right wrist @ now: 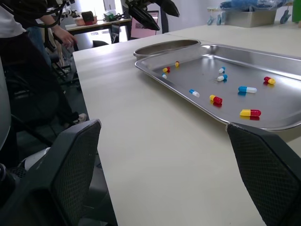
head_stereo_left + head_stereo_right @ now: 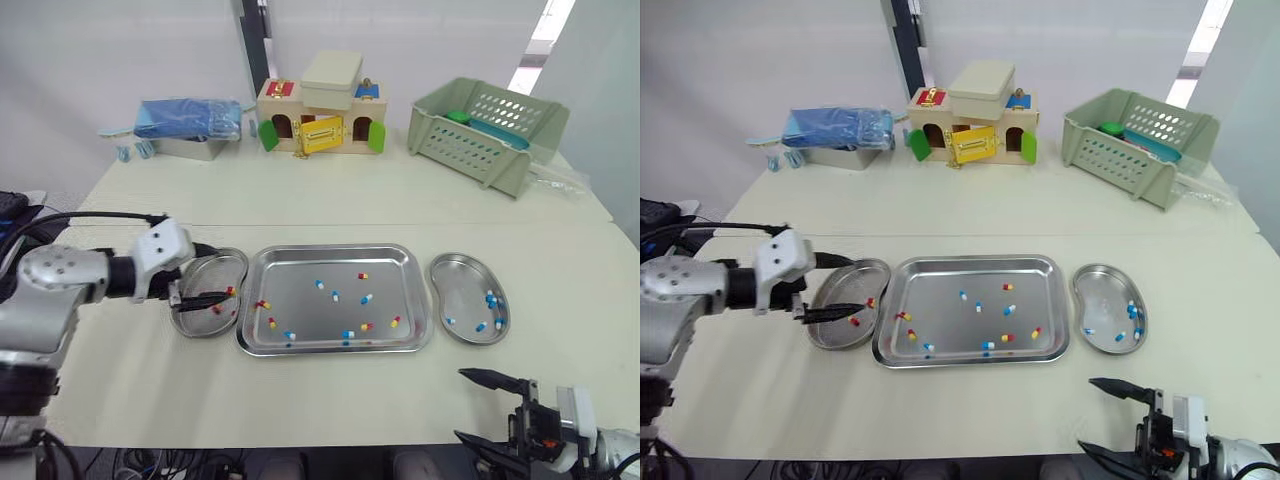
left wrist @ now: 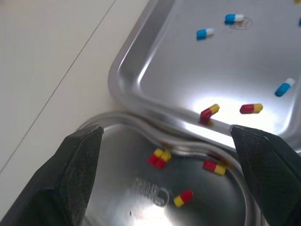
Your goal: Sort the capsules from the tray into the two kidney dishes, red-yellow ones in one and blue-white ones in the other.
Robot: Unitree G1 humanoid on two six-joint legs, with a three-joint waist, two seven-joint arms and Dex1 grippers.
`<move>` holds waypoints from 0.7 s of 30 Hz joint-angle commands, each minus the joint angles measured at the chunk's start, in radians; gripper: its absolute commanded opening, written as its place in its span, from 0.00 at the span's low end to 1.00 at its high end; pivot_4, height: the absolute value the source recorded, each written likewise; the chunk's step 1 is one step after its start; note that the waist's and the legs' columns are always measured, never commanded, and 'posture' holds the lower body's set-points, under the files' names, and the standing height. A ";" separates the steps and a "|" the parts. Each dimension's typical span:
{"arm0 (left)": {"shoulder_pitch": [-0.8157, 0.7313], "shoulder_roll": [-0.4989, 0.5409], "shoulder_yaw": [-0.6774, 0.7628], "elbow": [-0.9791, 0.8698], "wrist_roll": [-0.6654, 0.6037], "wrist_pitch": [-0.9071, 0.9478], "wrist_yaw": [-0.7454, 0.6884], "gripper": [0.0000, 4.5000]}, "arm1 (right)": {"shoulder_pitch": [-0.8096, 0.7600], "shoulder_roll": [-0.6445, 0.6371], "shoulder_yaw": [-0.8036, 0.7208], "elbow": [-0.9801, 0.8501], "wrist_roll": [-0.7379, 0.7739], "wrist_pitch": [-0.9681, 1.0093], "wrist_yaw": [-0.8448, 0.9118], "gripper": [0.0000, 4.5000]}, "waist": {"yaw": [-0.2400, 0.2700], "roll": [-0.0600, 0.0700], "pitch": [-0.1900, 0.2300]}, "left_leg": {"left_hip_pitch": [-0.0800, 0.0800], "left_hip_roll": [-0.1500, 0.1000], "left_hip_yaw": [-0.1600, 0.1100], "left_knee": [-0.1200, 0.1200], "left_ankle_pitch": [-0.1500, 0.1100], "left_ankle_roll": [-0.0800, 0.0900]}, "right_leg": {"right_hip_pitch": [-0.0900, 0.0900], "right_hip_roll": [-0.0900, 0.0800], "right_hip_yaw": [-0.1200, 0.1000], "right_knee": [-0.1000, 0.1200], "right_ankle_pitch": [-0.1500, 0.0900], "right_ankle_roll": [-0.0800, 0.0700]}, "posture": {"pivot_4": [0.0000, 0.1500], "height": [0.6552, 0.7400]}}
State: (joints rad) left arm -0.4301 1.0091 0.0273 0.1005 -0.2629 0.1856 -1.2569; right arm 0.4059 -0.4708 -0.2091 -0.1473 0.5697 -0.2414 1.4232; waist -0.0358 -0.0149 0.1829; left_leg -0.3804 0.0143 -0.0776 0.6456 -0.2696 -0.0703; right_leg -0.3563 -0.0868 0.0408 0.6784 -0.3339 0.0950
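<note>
While left gripper (image 2: pixel 218 301) hovered over dish (image 2: pixel 205 268) left of tray (image 2: pixel 335 255), its claw was spread, empty.
Before tray, right gripper (image 2: pixel 462 404) gaped too.

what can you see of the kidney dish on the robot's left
Shiny steel-looking kidney dish, bean-shaped with a raised rim, lying flat on the table, its rim against the left edge of the tray. A few red-yellow capsules lie in it, no blue-white ones. The left gripper hangs open over it.
</note>
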 commanded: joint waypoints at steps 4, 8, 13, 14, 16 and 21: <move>-0.182 -0.045 -0.152 0.109 0.090 -0.145 -0.159 0.99 | 0.011 0.020 0.023 -0.019 -0.011 -0.055 -0.054 1.00 | 0.003 0.000 0.000 | 0.000 0.000 0.000 0.000 0.000 0.000 | 0.000 0.000 0.000 0.000 0.000 0.000 | 1.00 1.00; -0.283 -0.087 -0.264 0.219 0.194 -0.291 -0.237 0.99 | 0.023 0.031 0.044 -0.026 -0.024 -0.077 -0.089 1.00 | 0.004 0.000 0.000 | 0.000 0.000 0.000 0.001 0.000 0.000 | 0.000 0.000 0.000 0.000 0.000 0.000 | 1.00 1.00; -0.402 -0.146 -0.360 0.384 0.296 -0.436 -0.298 0.99 | 0.047 0.039 0.071 -0.045 -0.037 -0.091 -0.125 1.00 | 0.003 0.000 0.000 | 0.000 0.000 0.000 0.001 0.000 0.000 | 0.000 0.000 0.000 0.000 0.000 0.000 | 1.00 1.00; -0.417 -0.154 -0.369 0.405 0.305 -0.450 -0.309 0.99 | 0.050 0.038 0.076 -0.048 -0.037 -0.094 -0.132 1.00 | 0.002 0.000 0.000 | 0.000 0.000 0.000 0.001 0.000 0.000 | 0.000 0.000 0.000 0.000 0.000 0.000 | 1.00 1.00; -0.452 -0.182 -0.395 0.451 0.331 -0.470 -0.329 0.91 | 0.059 0.039 0.085 -0.055 -0.039 -0.099 -0.146 1.00 | 0.001 0.000 0.000 | 0.000 0.000 0.000 0.001 0.000 0.000 | 0.000 0.000 0.000 0.000 0.000 0.000 | 1.00 1.00; -0.525 -0.235 -0.439 0.539 0.405 -0.489 -0.346 0.58 | 0.076 0.043 0.099 -0.066 -0.045 -0.109 -0.180 1.00 | 0.003 -0.001 0.000 | -0.001 0.000 -0.001 0.001 0.000 0.000 | 0.000 0.000 -0.001 0.000 0.000 0.000 | 1.00 1.00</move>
State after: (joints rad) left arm -0.9271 0.7708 -0.4034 0.6281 0.1179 -0.2851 -1.5993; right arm 0.4641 -0.4296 -0.1129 -0.1775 0.5257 -0.3291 1.2554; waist -0.0326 -0.0156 0.1833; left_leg -0.3812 0.0139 -0.0783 0.6468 -0.2696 -0.0702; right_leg -0.3561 -0.0865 0.0401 0.6783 -0.3339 0.0950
